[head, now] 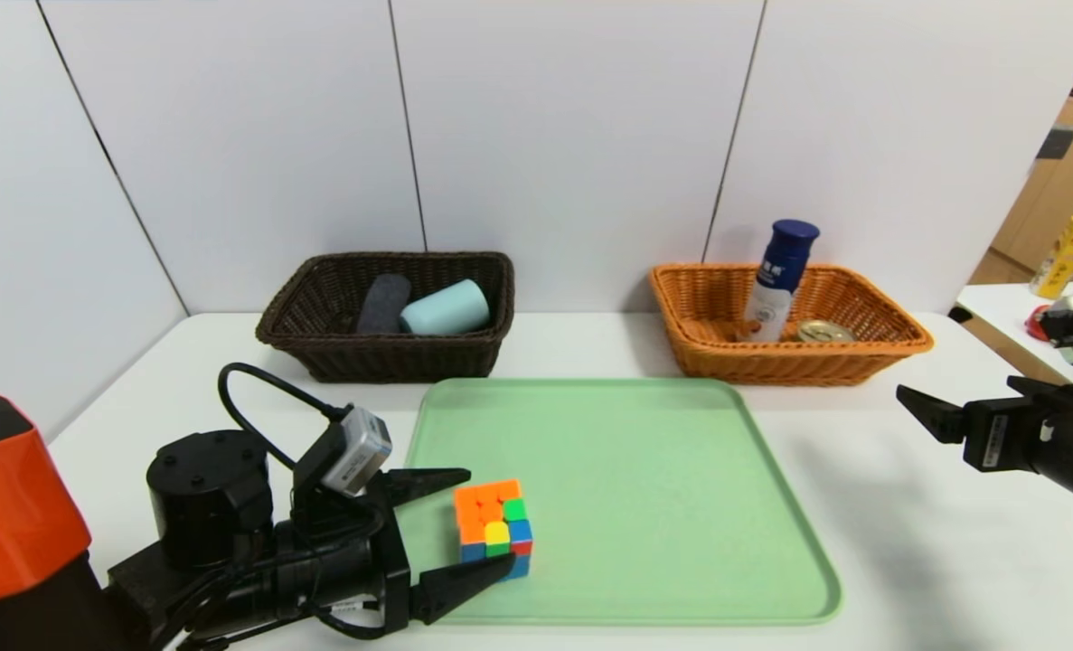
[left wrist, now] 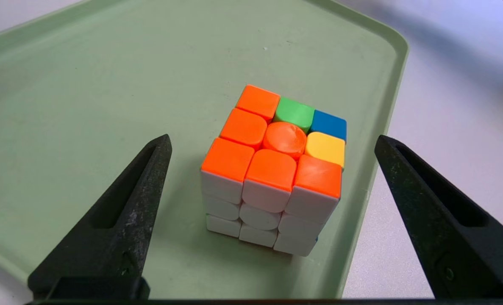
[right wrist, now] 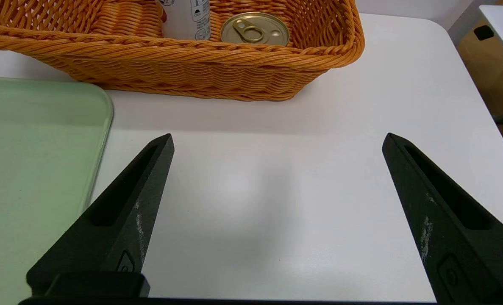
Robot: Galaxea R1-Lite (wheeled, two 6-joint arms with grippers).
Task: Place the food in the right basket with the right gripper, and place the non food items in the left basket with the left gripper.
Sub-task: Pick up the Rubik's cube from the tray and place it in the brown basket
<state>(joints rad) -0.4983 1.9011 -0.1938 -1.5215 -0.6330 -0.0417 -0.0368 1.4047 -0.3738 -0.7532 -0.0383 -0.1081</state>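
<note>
The puzzle cube (head: 493,529) stands on the near left part of the green tray (head: 644,506). My left gripper (head: 489,517) is open, with a finger on each side of the cube (left wrist: 272,169), not touching it. The dark brown basket (head: 319,348) holds the rolled towel (head: 382,303) and the blue-grey cup (head: 444,309). The orange basket (head: 789,357) holds the white bottle (head: 778,280) and the tin (head: 823,331). My right gripper (head: 956,389) is open and empty over the bare table, near the orange basket (right wrist: 192,67). The pasta spoon is out of view.
A white wall runs close behind both baskets. A side table at the far right carries a yellow box (head: 1065,256). The tray's raised rim (left wrist: 397,76) runs close beside the cube. The tin (right wrist: 254,29) and bottle (right wrist: 187,19) also show in the right wrist view.
</note>
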